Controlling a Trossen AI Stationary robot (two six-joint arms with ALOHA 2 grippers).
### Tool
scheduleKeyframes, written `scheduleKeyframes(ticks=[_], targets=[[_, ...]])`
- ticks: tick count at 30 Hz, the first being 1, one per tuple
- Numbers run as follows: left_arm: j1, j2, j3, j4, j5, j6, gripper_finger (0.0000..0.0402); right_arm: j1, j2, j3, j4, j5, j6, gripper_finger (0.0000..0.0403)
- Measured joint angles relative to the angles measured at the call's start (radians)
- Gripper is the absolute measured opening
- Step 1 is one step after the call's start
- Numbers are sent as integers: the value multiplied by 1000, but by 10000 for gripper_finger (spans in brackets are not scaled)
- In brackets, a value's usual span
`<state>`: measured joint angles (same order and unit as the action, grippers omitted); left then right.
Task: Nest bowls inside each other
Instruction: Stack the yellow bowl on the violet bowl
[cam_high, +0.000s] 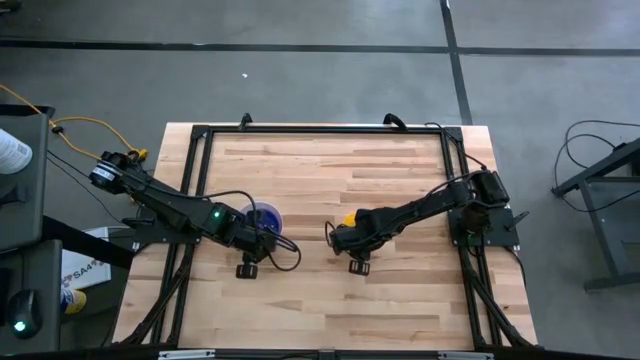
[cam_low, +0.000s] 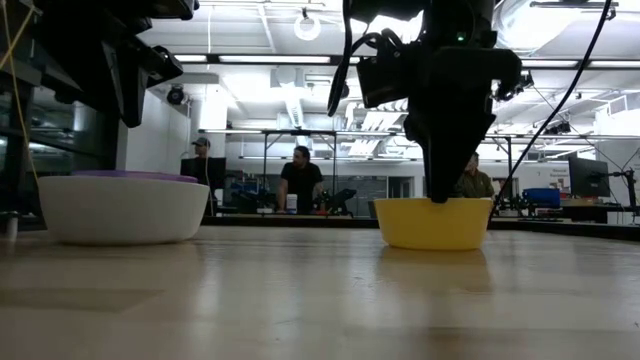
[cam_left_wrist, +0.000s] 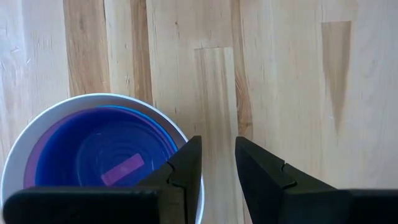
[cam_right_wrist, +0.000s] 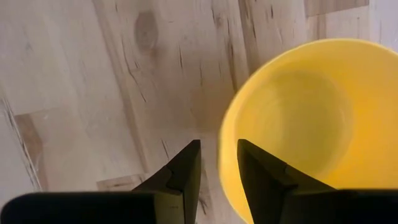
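Observation:
A white bowl (cam_left_wrist: 93, 102) stands on its base left of the table's middle, with a purple bowl (cam_left_wrist: 38, 163) and a blue bowl (cam_left_wrist: 99, 155) nested in it. My left gripper (cam_left_wrist: 217, 163) hangs open above its rim, at the side toward the table's near edge, and holds nothing. A yellow bowl (cam_right_wrist: 298, 118) stands on the table right of the middle (cam_low: 433, 222). My right gripper (cam_right_wrist: 219, 163) points down with its fingers open astride the bowl's rim, one outside and one inside. My right gripper stands over the yellow bowl's rim (cam_right_wrist: 222, 146). A gap shows between the outer finger (cam_right_wrist: 183, 171) and the wall. Whether the inner finger (cam_right_wrist: 264, 174) touches the wall I cannot tell. The bowl rests level on the table.
Bare wooden tabletop (cam_high: 330, 300) lies between and around the two bowl spots. A black frame (cam_high: 320, 128) runs along the table's edges. People stand in the room beyond the far edge (cam_low: 300, 180).

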<state>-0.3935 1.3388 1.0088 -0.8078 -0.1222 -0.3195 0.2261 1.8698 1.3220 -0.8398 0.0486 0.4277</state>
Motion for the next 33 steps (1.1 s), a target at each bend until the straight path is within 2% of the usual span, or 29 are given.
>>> scheduleKeyframes(ticks=[33], targets=[[0, 0, 0, 5, 0, 0, 97, -8, -2, -49, 46, -30, 21, 98]])
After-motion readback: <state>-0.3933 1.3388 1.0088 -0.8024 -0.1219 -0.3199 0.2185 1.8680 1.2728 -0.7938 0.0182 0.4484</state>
